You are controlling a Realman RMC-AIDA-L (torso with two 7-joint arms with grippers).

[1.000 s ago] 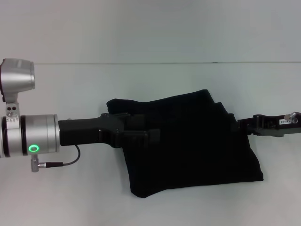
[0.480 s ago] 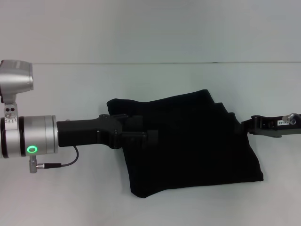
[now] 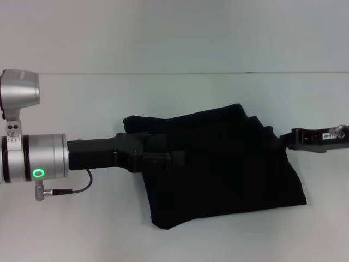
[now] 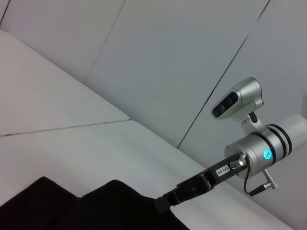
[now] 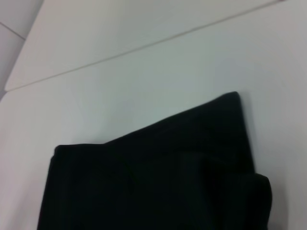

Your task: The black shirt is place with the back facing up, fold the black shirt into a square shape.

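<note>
Up front on the white table, from the head camera, we've got the black shirt lying in the middle as a folded, lopsided bundle, more of a slanted four-sided shape than a square. Our left gripper reaches in from the left over the shirt's left part, and even black on black we can tell its fingers are spread. Our right gripper sits at the shirt's right edge, its fingers nearly closed, pinching it. Over on the left wrist camera, we only see a stepped edge of the shirt low down, with the right gripper pinching that edge. On the right wrist camera, it's just the shirt with layered folds and a rounded corner, no fingers showing. Handling-wise, we'd guess it's light, floppy and a bit clingy, so it'll sag and drag rather than hold shape. Best bet is pinching at corners or along a folded edge, catching all layers at once.
</note>
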